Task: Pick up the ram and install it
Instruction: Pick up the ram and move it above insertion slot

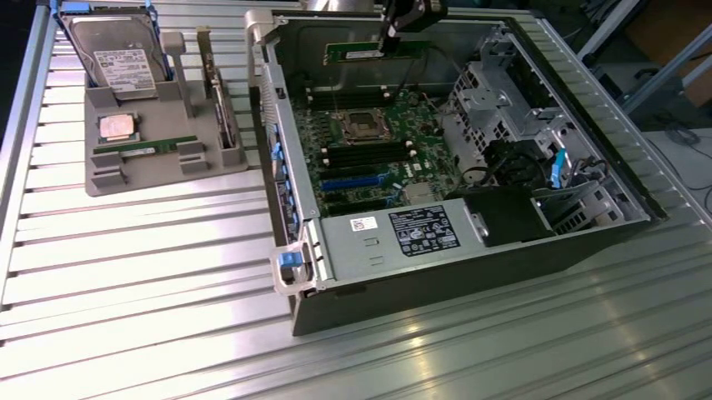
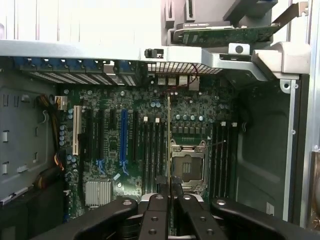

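hand (image 2: 168,186) gripping ram (image 1: 365,52) edgewise

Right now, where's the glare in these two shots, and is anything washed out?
Exterior view: bright streaks of reflected light across the ribbed metal table, strongest in front of the computer case; the ram in the gripper reads clearly. Wrist view: the area beyond the case's upper edge is blown out white; the motherboard is evenly lit.

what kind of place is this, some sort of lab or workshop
Probably a robotics lab bench set up for computer assembly. An open PC case lies on a ribbed metal table, beside a grey fixture tray holding a hard drive, a CPU and a RAM stick.
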You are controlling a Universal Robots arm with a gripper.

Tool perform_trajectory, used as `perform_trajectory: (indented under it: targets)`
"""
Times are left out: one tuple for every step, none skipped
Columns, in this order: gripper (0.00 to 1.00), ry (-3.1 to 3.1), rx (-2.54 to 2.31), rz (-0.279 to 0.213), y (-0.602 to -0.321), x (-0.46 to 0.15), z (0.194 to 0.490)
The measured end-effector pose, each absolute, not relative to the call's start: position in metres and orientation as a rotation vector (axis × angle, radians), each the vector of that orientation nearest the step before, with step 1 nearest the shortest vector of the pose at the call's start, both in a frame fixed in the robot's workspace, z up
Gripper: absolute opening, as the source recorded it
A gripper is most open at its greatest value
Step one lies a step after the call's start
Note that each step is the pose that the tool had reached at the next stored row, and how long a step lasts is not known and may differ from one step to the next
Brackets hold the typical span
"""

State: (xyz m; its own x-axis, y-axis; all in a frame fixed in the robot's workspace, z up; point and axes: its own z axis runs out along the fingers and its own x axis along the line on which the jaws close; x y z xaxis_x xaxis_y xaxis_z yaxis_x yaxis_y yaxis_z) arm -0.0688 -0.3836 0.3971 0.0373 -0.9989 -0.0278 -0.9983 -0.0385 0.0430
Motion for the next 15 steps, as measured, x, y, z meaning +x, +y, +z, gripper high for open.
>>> perform_trajectory:
  targets:
    - [0.13,-2.17,2.254,-0.078,-0.384,-0.067,0.397]
    - [0.13,-2.17,2.254,-0.078,-0.384,-0.066,0.397]
    - [0.13,-2.17,2.254,-0.078,-0.384,-0.064,0.397]
    - [0.13,-2.17,2.254,-0.078,-0.384,-0.063,0.397]
    - [0.13,-2.17,2.254,-0.078,-0.384,-0.06,0.397]
    - [0.13,-2.17,2.254,-0.078,-0.384,-0.058,0.397]
    - [0.13,-2.17,2.254,-0.078,-0.384,-0.055,0.397]
    - [0.13,-2.17,2.254,-0.078,-0.384,-0.053,0.397]
    - [0.13,-2.17,2.254,-0.078,-0.384,-0.05,0.397]
    - [0.13,-2.17,2.254,-0.078,-0.384,-0.047,0.397]
    - [0.13,-2.17,2.254,-0.078,-0.384,-0.045,0.397]
    - [0.13,-2.17,2.254,-0.078,-0.384,-0.039,0.397]
    - [0.13,-2.17,2.254,-0.078,-0.384,-0.036,0.397]
    - [0.13,-2.17,2.254,-0.078,-0.384,-0.034,0.397]
    - [0.13,-2.17,2.254,-0.078,-0.384,-0.032,0.397]
